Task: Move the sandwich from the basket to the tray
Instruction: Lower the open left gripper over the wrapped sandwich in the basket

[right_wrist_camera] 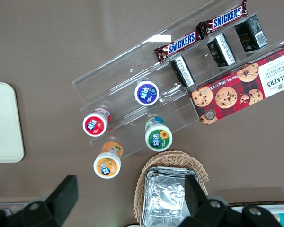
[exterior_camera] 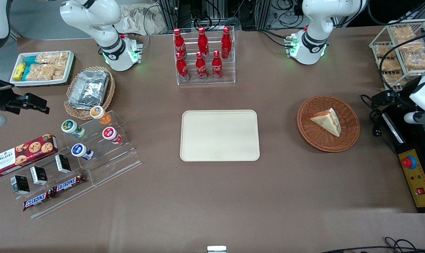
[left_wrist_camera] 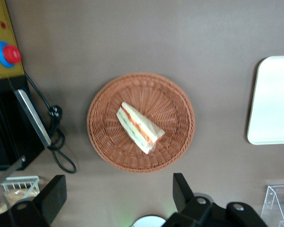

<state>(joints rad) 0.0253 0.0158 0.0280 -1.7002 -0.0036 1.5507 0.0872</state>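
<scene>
Sandwich [left_wrist_camera: 139,127] is lying in the basket [left_wrist_camera: 104,142], right under my tool [left_wrist_camera: 119,196]. I am holding the tool high above the basket, fingers spread wide. The tray [left_wrist_camera: 274,101] is sitting beside the basket.

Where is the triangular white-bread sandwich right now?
The triangular white-bread sandwich lies in the round reddish-brown wicker basket, toward the working arm's end of the table; the open gripper hovers above.

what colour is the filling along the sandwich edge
Red-orange and green stripes between pale bread on the sandwich, clearest in the left wrist view.
</scene>
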